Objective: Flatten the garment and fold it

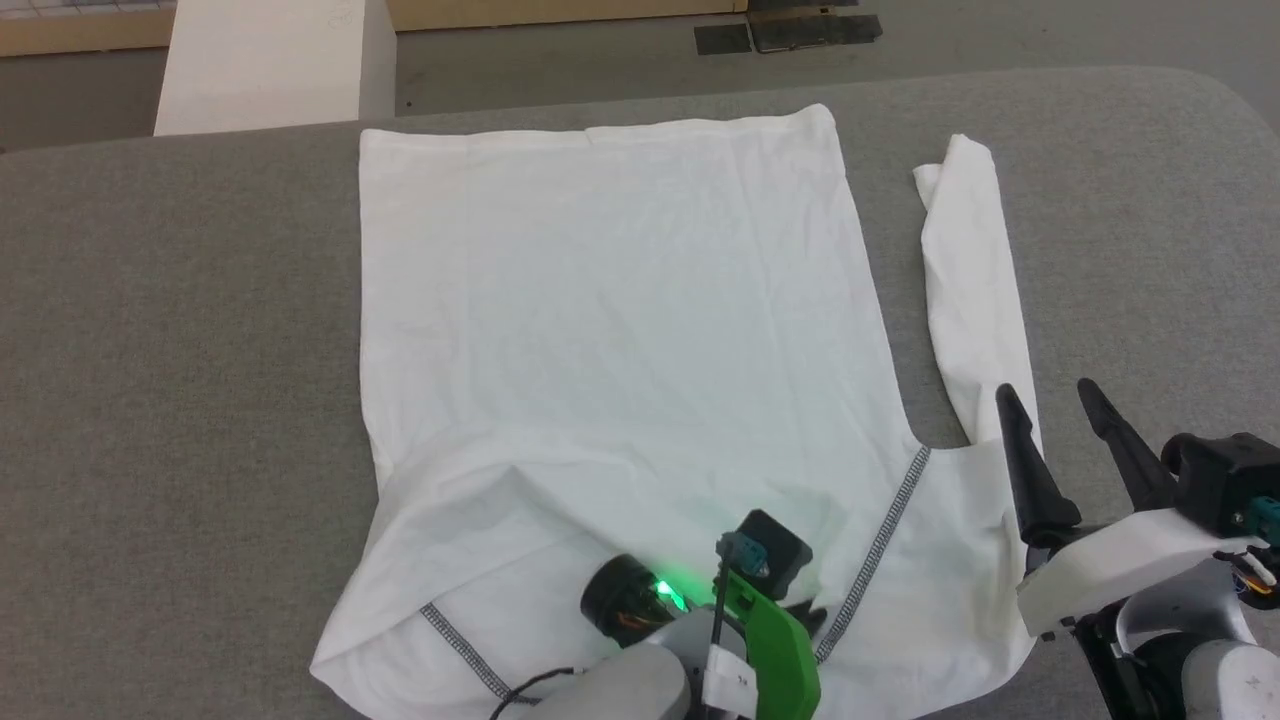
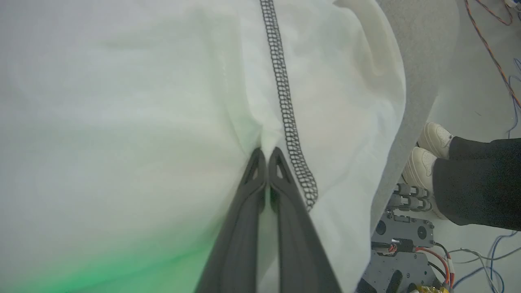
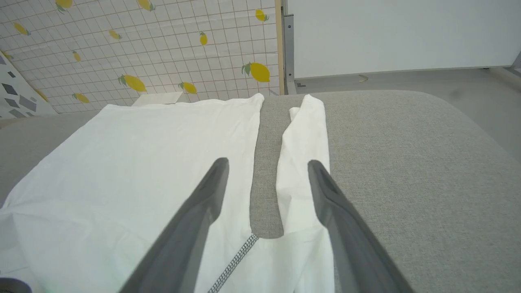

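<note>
On the grey fabric-covered table (image 1: pixel 150 350), a white, thin-fabric, long-sleeved garment (image 1: pixel 620 330) lies spread out, its hem at the far side and its collar end nearest the robot. The left gripper (image 2: pixel 266 152) has its two long dark fingers pressed together. The tips pinch a small ridge of the white cloth just beside a dark grey zigzag-stitched seam (image 2: pixel 285 101), and the fabric gathers into creases there. In the head view this arm's green-and-black wrist sits over the collar area, between the two diagonal seams.

The right gripper (image 1: pixel 1045 390) stands wide apart and holds nothing. It is at the garment's right shoulder, fingers pointing away from the robot. In its own wrist view one finger is over the body panel and the other over the near end of the long white right sleeve (image 1: pixel 965 270), with the armpit notch between them. The fingers do not touch the cloth.

That sleeve runs straight beside the body, a strip of grey table between them. At the near left, the shoulder part is folded diagonally over the body.
</note>
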### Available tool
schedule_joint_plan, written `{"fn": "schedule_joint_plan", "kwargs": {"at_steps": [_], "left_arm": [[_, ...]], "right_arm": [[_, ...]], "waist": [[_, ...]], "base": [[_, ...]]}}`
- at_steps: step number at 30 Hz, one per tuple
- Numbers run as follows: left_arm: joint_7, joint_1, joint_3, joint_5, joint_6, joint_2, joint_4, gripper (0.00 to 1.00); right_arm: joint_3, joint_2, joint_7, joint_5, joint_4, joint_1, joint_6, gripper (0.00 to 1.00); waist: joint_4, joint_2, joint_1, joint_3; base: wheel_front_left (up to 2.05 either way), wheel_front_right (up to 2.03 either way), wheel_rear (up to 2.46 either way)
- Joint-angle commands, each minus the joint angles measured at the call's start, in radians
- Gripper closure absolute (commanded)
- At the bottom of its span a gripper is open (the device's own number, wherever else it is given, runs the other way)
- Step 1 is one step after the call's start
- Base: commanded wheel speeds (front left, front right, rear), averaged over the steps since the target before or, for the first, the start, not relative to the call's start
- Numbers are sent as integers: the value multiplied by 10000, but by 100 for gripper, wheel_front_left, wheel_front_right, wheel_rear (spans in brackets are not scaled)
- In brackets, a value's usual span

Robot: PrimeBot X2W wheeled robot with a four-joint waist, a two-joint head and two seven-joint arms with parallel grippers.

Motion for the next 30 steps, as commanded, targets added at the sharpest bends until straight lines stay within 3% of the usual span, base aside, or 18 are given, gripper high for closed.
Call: {"fn": "schedule_joint_plan", "kwargs": {"at_steps": [1,5,9,14,18,23,30], "left_arm": [[40,77,-35,-208,-104,-48,102,0],[-519,-101,369,-816,32,-54,-199,0],[-1903,-300,1483,-1102,414,30,-886,0],[-3956,-298,3132,-861,1136,1062,-1849,0],[-5008,-50,4248,-536,1742,2027,-2132,0],[-5360,462,5293,-70,2206,2741,-2397,0],[-5399,1176,7100,665,2260,2660,-3449,0]], "right_arm": [[32,23,33,44,29,119,-15,0],[-14,23,134,-9,61,190,-15,0],[-120,-28,243,-50,116,201,-15,0],[-497,-235,359,-141,414,-214,-15,0],[-878,-383,511,-292,895,-1062,-15,0],[-1145,-774,819,-326,1938,-2621,-15,0],[-1931,-1328,1492,-554,4222,-5347,-15,0]], "waist": [[44,-1,0,-34],[203,-1,0,-172],[409,-1,0,-302],[689,-1,0,-263],[881,-1,0,43],[1135,-1,0,652],[1625,-1,0,1869]], "base": [[0,0,0],[0,0,0],[0,0,0],[0,0,0],[0,0,0],[0,0,0],[0,0,0]]}}
